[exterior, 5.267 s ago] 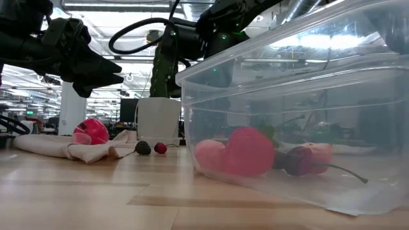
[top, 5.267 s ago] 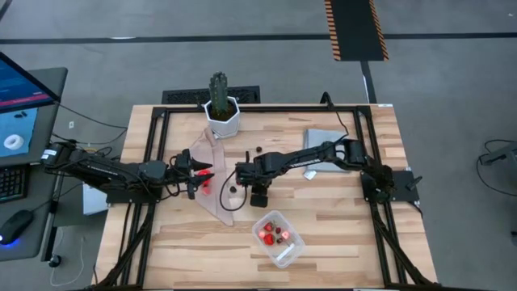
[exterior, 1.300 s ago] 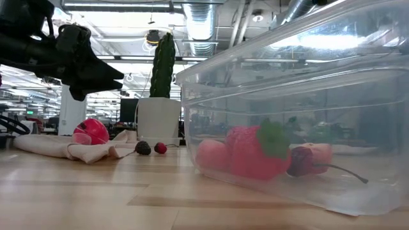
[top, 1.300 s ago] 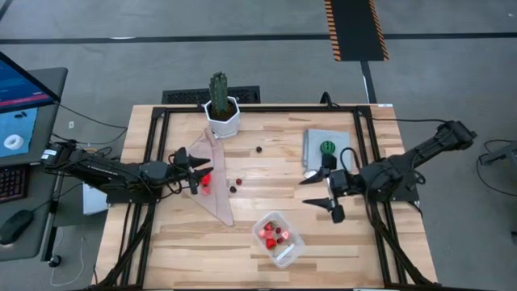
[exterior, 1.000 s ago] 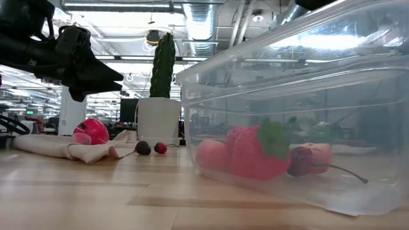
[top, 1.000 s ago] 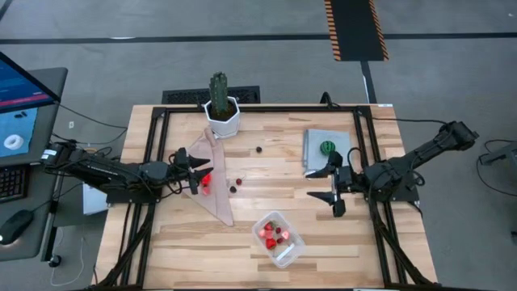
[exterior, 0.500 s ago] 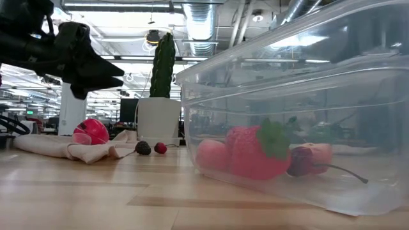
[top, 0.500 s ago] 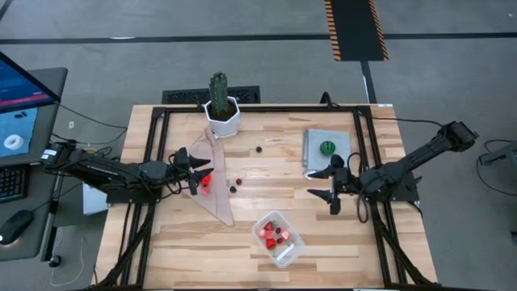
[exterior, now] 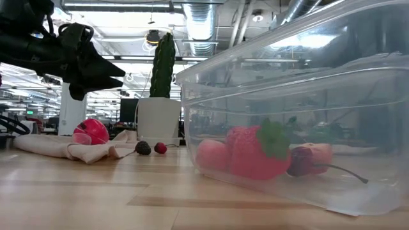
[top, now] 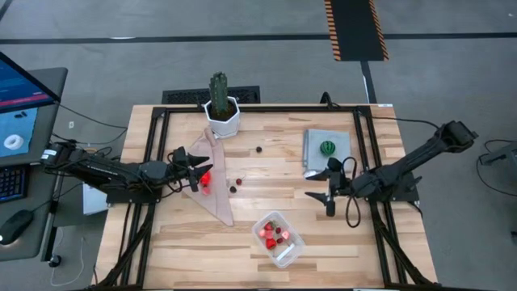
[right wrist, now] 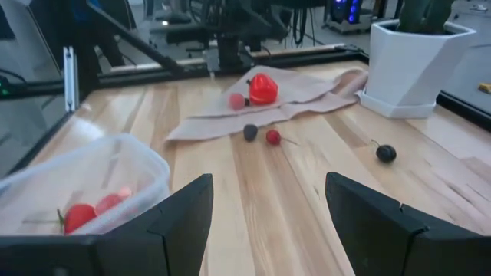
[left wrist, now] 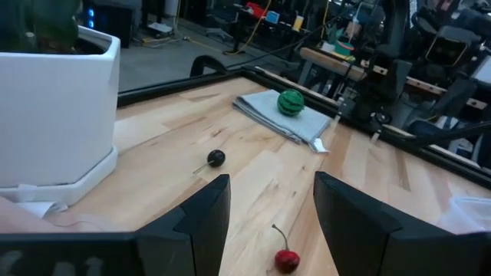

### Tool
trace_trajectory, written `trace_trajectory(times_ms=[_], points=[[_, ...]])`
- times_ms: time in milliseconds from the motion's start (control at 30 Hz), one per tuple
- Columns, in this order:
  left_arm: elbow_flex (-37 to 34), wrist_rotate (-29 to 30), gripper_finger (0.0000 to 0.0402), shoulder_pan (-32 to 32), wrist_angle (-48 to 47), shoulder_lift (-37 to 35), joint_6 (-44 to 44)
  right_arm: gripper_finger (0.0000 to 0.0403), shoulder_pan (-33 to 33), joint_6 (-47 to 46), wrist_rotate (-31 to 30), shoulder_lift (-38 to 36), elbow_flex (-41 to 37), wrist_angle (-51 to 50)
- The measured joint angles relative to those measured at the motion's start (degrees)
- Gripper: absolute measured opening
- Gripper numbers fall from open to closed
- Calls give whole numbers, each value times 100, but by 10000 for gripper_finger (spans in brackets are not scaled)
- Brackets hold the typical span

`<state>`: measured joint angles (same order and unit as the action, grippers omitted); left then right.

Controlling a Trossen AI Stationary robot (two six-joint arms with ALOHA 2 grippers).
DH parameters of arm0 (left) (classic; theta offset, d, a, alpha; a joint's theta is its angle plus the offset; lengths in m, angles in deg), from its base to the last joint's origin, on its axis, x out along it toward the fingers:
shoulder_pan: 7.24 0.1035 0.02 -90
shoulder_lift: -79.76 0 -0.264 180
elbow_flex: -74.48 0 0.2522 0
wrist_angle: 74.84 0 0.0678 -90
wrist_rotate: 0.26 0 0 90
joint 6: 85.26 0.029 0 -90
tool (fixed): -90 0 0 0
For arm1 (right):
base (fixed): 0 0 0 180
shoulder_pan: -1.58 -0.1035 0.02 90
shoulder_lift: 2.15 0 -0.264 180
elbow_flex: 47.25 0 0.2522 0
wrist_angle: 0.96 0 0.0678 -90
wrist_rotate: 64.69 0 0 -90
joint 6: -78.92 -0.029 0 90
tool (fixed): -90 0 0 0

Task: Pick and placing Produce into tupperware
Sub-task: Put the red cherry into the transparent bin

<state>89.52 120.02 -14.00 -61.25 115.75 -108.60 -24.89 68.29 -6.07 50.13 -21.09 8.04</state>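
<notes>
Produce already sits in the tupperware (top: 278, 238) near the table's front edge, yet with my right gripper (top: 326, 191) open and empty and my left gripper (top: 196, 166) open above the cloth (top: 212, 192), I fear nudging loose cherries (right wrist: 273, 137) rolling away.

A pale wooden table (top: 266, 182) in a black metal frame stands on a grey floor (top: 242, 56) crossed by an orange-and-black hazard strip (top: 355, 28), with a lit monitor (top: 20, 101) alongside and ceiling ducts (exterior: 198, 22) under strip lights.
</notes>
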Motion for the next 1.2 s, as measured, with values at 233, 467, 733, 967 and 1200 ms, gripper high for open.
trace_trajectory(times_ms=[233, 467, 733, 967, 1200], points=[[2, 22, 178, 0, 31, 2, -106, 276, 177, 166, -13, 288, 0, 237], [11, 369, 178, 0, 214, 0, -7, 275, 674, 368, 2139, -461, 4, -46], [11, 413, 178, 0, 203, 2, 1, 276, 1142, 860, 2463, -1932, 7, -759], [11, 333, 178, 0, 201, 2, 3, 276, 1884, 1059, 2696, -3590, 4, -2058], [11, 353, 178, 0, 134, 1, 281, 276, 1945, 1115, 2706, -5206, 27, -3066]])
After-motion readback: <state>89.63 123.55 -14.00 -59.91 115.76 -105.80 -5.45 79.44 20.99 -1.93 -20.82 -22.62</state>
